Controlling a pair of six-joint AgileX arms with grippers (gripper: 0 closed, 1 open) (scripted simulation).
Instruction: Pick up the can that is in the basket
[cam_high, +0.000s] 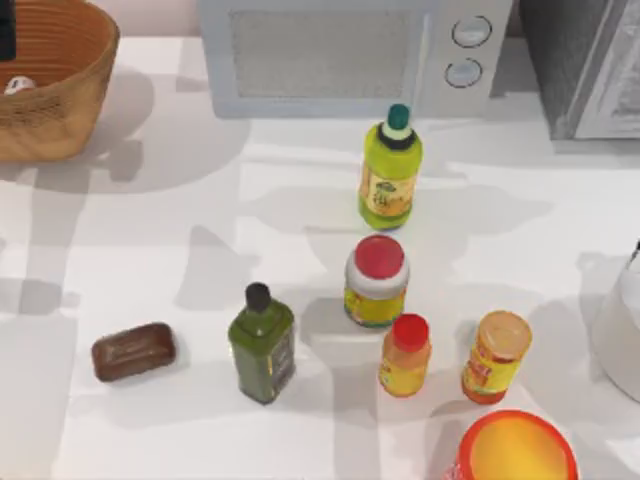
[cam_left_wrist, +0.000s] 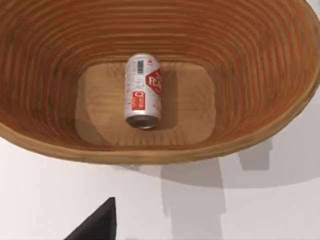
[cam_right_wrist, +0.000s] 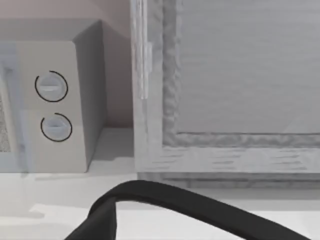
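can lies on its side in wicker basket at tabletop's far left corner

the can (cam_left_wrist: 143, 91) rests on its side on the flat floor of the basket (cam_left_wrist: 260, 60), roughly at the middle, white wall with red marking turned upward and one round end facing the near rim. in the top view the basket (cam_high: 70, 90) sits at the far left corner of the white tabletop (cam_high: 150, 250), with a pale sliver of the can (cam_high: 18, 85) showing inside it. the left wrist camera looks down into the basket from above its near rim; a dark part of the left pincer (cam_left_wrist: 97, 225) shows over bare tabletop outside the basket, apart from the can, and whether its fingers are spread or pressed together cannot be told. a microwave (cam_high: 340, 55) stands along the far edge. toward the right stand a green-capped yellow bottle (cam_high: 390, 170), a red-lidded jar (cam_high: 377, 282), a small red-capped bottle (cam_high: 405, 356) and an orange-capped jar (cam_high: 496, 357); a dark green bottle (cam_high: 263, 343) and a brown bar (cam_high: 133, 351) sit nearer the left. the right wrist camera faces the microwave's two dials (cam_right_wrist: 52, 106) and a grey panelled unit (cam_right_wrist: 235, 90), with a dark curved piece of the right arm at the frame's edge.
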